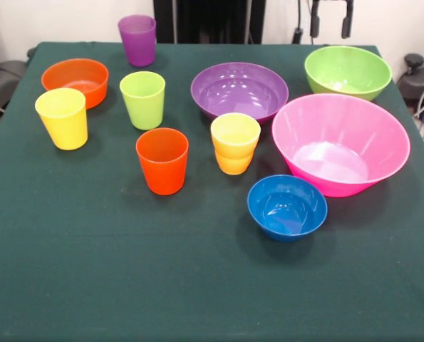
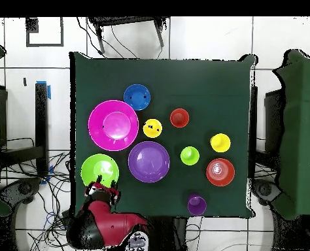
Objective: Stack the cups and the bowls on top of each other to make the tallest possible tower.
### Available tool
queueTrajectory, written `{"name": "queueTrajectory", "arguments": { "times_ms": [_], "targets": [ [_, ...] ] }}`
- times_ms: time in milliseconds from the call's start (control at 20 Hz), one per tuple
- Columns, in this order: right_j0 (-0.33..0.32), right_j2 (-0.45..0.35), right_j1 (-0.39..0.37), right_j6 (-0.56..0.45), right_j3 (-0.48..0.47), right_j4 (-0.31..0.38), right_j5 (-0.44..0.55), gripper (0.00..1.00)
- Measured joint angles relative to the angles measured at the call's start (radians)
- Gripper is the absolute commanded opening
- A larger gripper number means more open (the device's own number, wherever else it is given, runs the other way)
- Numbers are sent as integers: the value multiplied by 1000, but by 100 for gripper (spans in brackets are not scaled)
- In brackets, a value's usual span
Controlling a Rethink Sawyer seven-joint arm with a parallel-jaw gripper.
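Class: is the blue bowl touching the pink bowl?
Touching. In the overhead view, no green cloth shows between the blue bowl and the pink bowl.

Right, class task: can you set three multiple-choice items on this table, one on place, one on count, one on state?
1. In the front view, which bowl is nearest the camera?
A. blue bowl
B. purple bowl
C. lime bowl

2. How many bowls are on the table?
A. three
B. five
C. seven

3. How does the orange cup stand?
A. upside down
B. on its side
C. upright, mouth up

Key:
1 A: the blue bowl sits lowest in the front view, ahead of all the others.
2 B: blue, purple, lime, the pink bowl and the orange bowl make five.
3 C: its open rim faces up and its narrow base is on the cloth.
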State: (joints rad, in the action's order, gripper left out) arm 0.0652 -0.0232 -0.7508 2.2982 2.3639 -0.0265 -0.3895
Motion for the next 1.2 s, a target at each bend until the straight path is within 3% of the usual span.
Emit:
{"name": "queueTrajectory", "arguments": {
  "times_ms": [550, 1200],
  "targets": [
    [17, 0, -65, 0, 3, -28, 52, 100],
    [-6, 0, 22, 0, 2, -28, 52, 100]
  ]
}}
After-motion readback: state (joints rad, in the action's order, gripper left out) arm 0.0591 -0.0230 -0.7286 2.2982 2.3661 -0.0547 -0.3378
